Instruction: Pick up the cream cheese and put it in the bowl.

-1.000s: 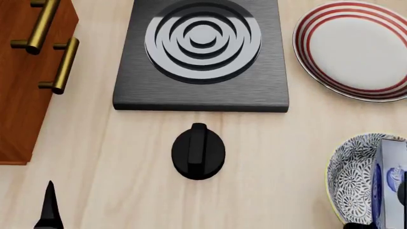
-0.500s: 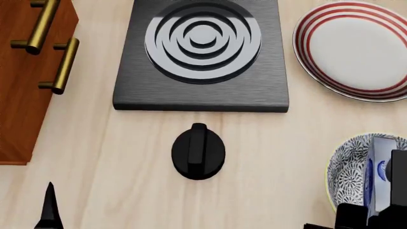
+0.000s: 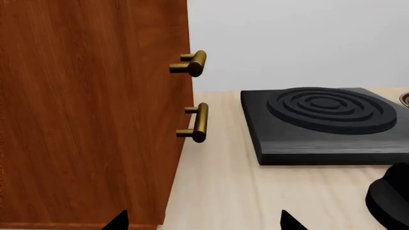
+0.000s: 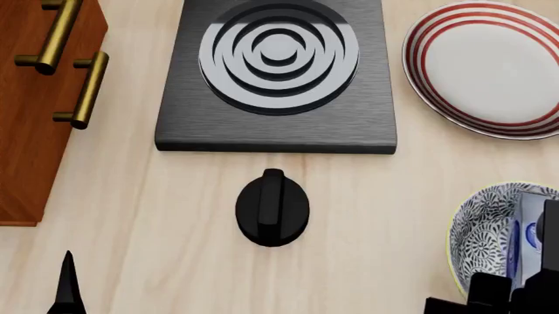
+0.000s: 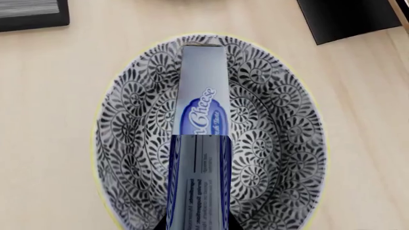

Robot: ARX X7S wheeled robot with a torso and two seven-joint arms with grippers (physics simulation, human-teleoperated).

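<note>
Right end effector (image 4: 515,297) state I cannot tell; left end effector (image 3: 199,221) spread open. Cream cheese (image 5: 199,143) stands inside bowl (image 5: 275,143) at counter's four o'clock, script reading "Cheese"

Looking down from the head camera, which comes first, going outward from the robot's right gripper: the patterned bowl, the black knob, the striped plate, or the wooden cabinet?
From the right gripper, at the lower right corner:
1. The bowl, directly beside the gripper, with the cream cheese in it.
2. The black knob, toward the middle of the counter.
3. The red-striped plate, at the upper right; not clearly farther than the knob.
4. The wooden cabinet, along the far left edge.
</note>
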